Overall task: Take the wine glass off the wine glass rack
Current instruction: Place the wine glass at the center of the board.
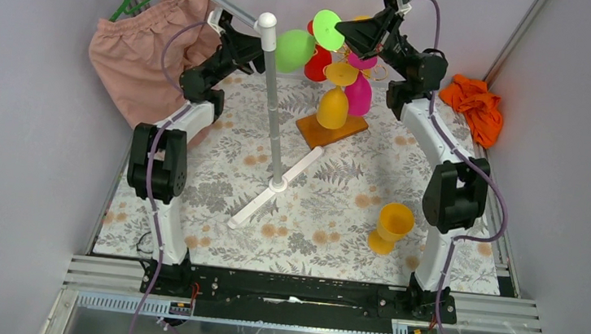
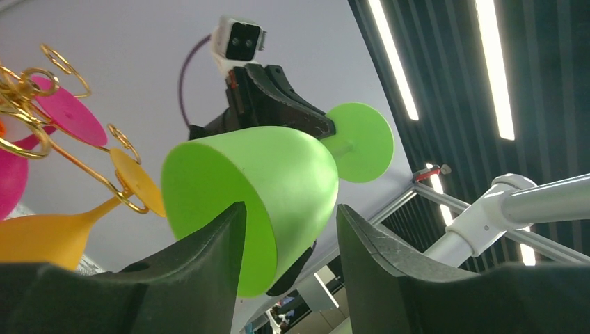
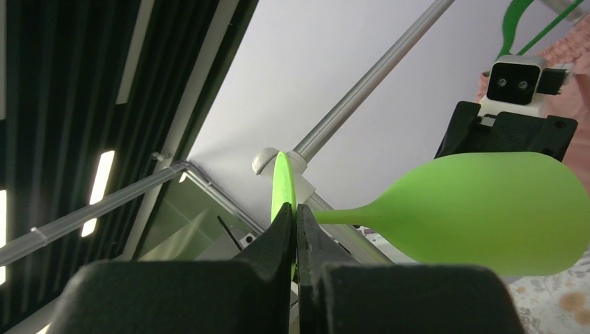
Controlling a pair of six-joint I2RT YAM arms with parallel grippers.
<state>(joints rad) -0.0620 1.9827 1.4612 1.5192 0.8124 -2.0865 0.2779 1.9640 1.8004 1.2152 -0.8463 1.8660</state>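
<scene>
Lying level in mid-air beside the wine glass rack (image 1: pixel 340 133), the green wine glass (image 2: pixel 264 188) has its foot pinched by the closed right hand (image 3: pixel 296 216). Left hand (image 2: pixel 289 223) stands spread around the bowl; contact unclear. Other glasses (image 1: pixel 333 105) hide the rack's post.

The green wine glass (image 3: pixel 487 209) pinched in my right claw (image 3: pixel 295 217) looks like smooth plastic with a soft, matt sheen. The claw's fingers (image 3: pixel 275 240) are matt black plastic, faintly grainy. Just beside that claw, the wine glass rack (image 1: pixel 331 129) is glossy gold wire on a smooth wooden base. To the right of my left claw (image 2: pixel 289 229), the pole (image 2: pixel 549 198) is brushed metal set in a glossy white plastic joint (image 2: pixel 480 223). Under both claws lies a matt printed tablecloth (image 1: pixel 330 195).
</scene>
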